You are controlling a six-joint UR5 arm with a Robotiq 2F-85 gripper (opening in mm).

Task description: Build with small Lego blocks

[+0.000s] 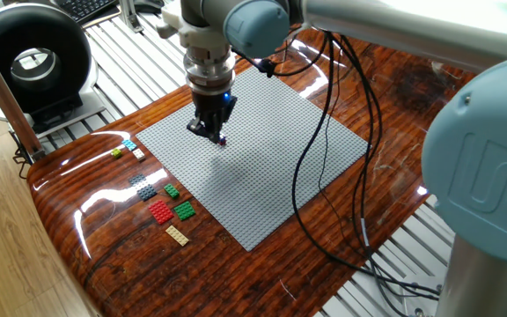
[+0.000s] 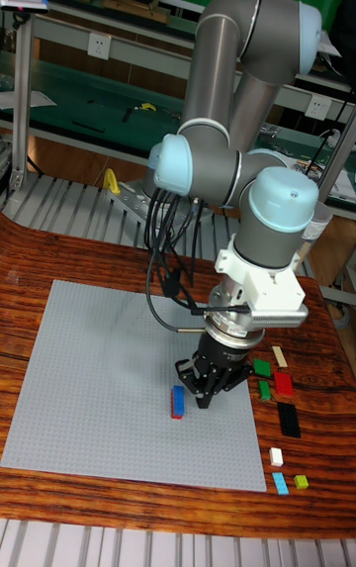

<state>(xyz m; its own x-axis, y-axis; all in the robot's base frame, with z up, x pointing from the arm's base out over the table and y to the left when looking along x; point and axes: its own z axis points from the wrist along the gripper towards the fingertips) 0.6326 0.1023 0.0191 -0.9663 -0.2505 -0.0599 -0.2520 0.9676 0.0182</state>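
My gripper [image 1: 217,137] [image 2: 202,397] hangs low over the middle of the grey baseplate [image 1: 262,176] [image 2: 89,379], pointing straight down. A small blue brick on a red one [image 2: 177,402] [image 1: 223,141] sits on the plate just beside the fingertips. The dark fingers look close together at their tips, but the gap between them is not visible. Several loose small Lego blocks lie on the wood beside the plate: red [image 1: 159,211] [image 2: 284,384], green [image 1: 184,210] [image 2: 262,366], tan [image 1: 176,234], cyan [image 1: 128,143] [image 2: 280,483], yellow-green [image 1: 117,153] [image 2: 301,481].
Black cables [image 1: 324,176] trail from the arm across the plate's right part and off the table. The arm's large base [image 1: 482,176] stands at the right. A round black device [image 1: 29,62] sits past the table's far left edge.
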